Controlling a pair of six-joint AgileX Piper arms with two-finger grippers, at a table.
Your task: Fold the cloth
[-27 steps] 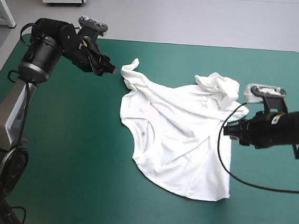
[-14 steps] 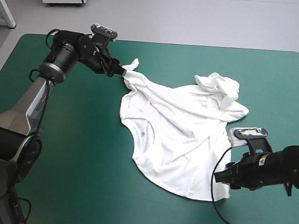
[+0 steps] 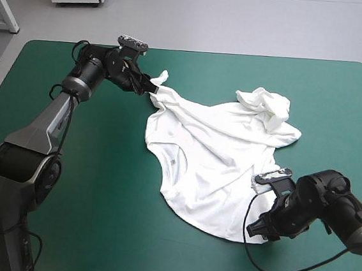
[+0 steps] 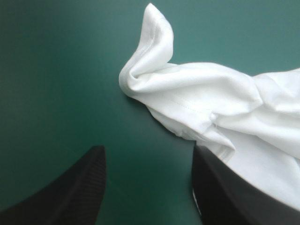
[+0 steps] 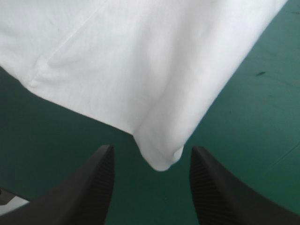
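Your left gripper (image 4: 149,157) is standing spread, its black fingers (image 4: 70,197) well apart, and nothing is being pinched between them. White cloth is lying against one finger, and the twisted sleeve tip of the T-shirt (image 4: 197,93) is lying just ahead of the gap. Your right gripper (image 5: 153,151) is gaping too, its fingers (image 5: 84,192) flanking a rounded hem corner that is lying between them, unclamped. In the high view the T-shirt is lying spread and rumpled across the middle of the teal-green cover (image 3: 85,197). The left gripper is sitting at its far-left sleeve and the right gripper at its near-right hem corner. The other sleeve is lying bunched toward the far right.
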